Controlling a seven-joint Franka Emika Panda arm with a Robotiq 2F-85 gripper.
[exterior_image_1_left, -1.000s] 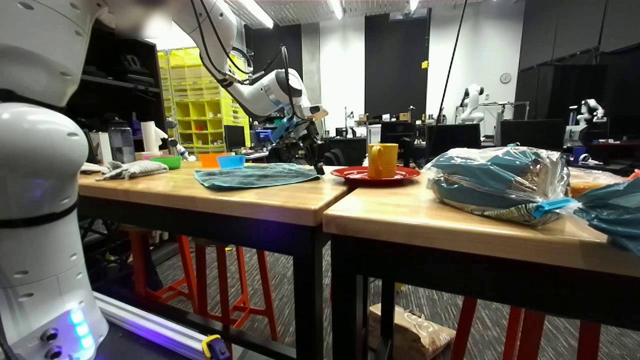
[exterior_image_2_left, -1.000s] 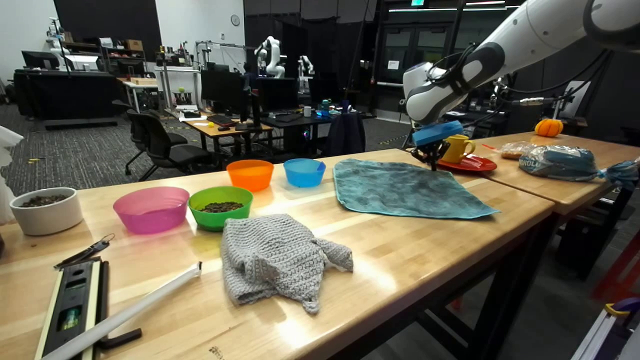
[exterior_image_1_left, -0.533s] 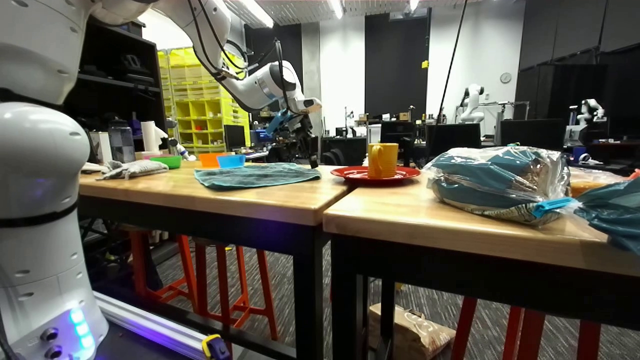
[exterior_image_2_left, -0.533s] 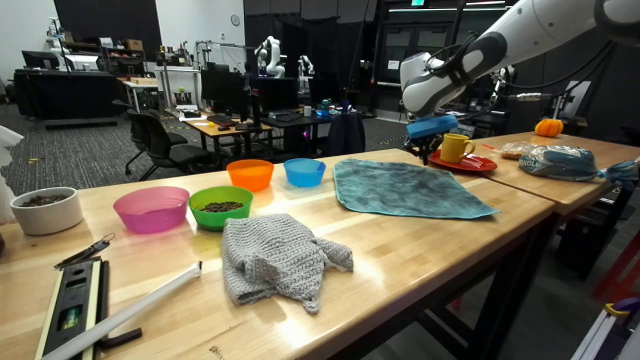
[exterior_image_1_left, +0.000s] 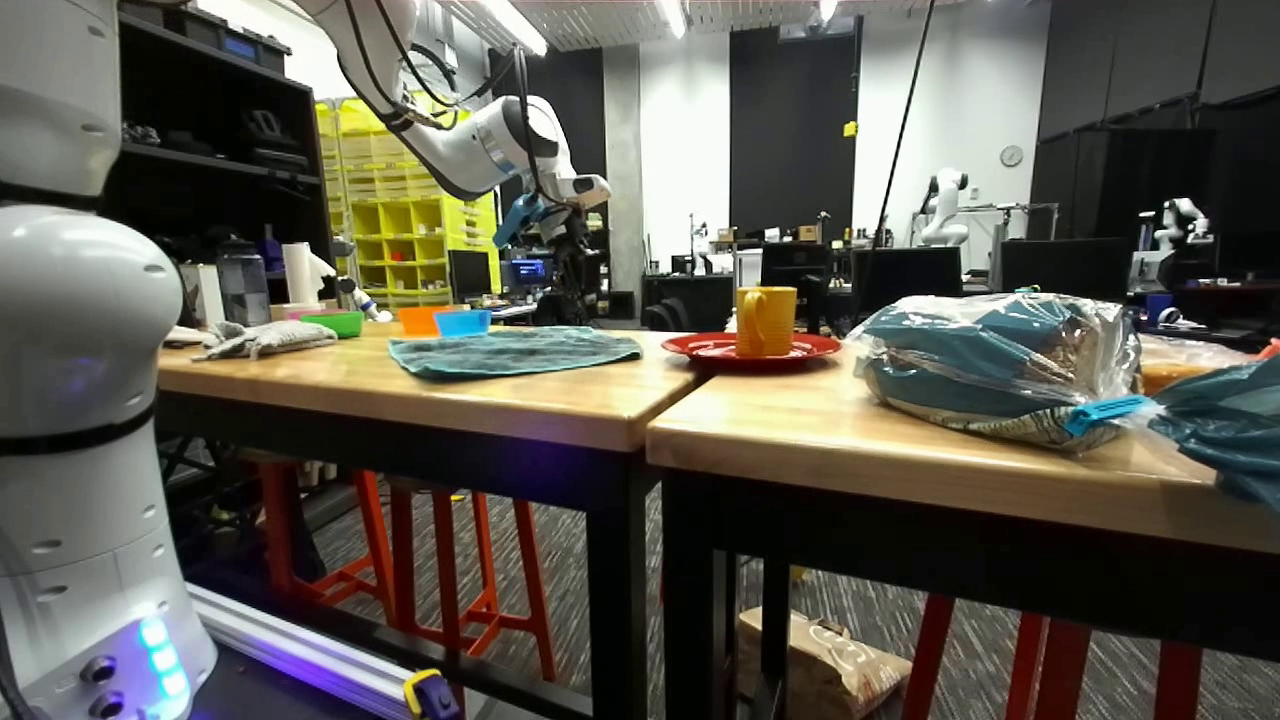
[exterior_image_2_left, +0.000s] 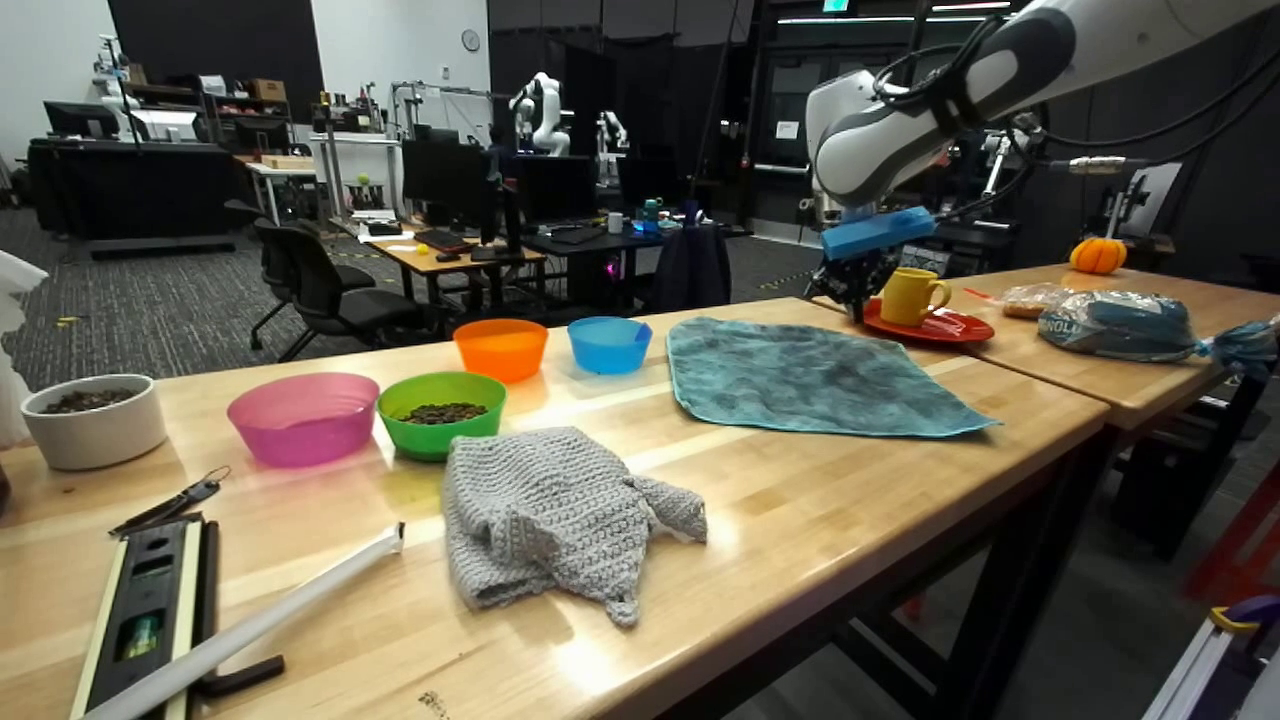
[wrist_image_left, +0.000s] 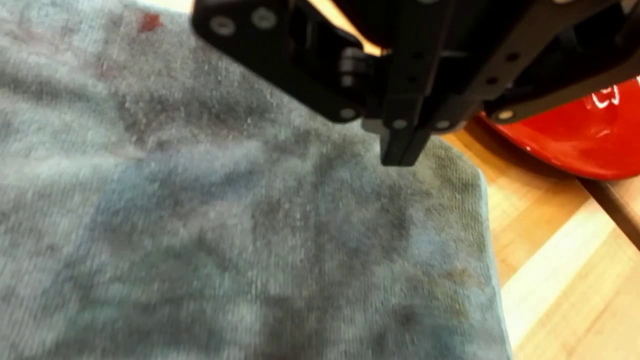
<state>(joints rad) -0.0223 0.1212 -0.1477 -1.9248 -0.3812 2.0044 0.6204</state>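
Note:
My gripper (wrist_image_left: 401, 159) is shut in the wrist view, its fingertips pressed together with nothing between them. Under it lies a teal-grey towel (wrist_image_left: 225, 240), spread flat and darkly stained, with a rounded corner just past the fingertips. In an exterior view the gripper (exterior_image_1_left: 575, 300) hangs above the towel (exterior_image_1_left: 515, 350), clear of it. A red plate (exterior_image_2_left: 955, 328) bearing a yellow mug (exterior_image_2_left: 908, 297) stands close beyond the gripper (exterior_image_2_left: 856, 312) in an exterior view. Part of the red plate (wrist_image_left: 595, 135) shows at the wrist view's right side; the mug is not seen there.
Orange (exterior_image_2_left: 500, 350), blue (exterior_image_2_left: 608, 346), pink (exterior_image_2_left: 303, 420) and green bowls (exterior_image_2_left: 440, 415) stand along the table, near a grey knitted cloth (exterior_image_2_left: 570, 520). A level (exterior_image_2_left: 145, 610) lies at the near end. Bagged bread (exterior_image_1_left: 1000, 350) sits on the adjoining table, across a narrow seam.
My gripper has lifted off the towel's corner area and drawn back towards the robot's base, still shut. Towel, plate and mug have stayed in place.

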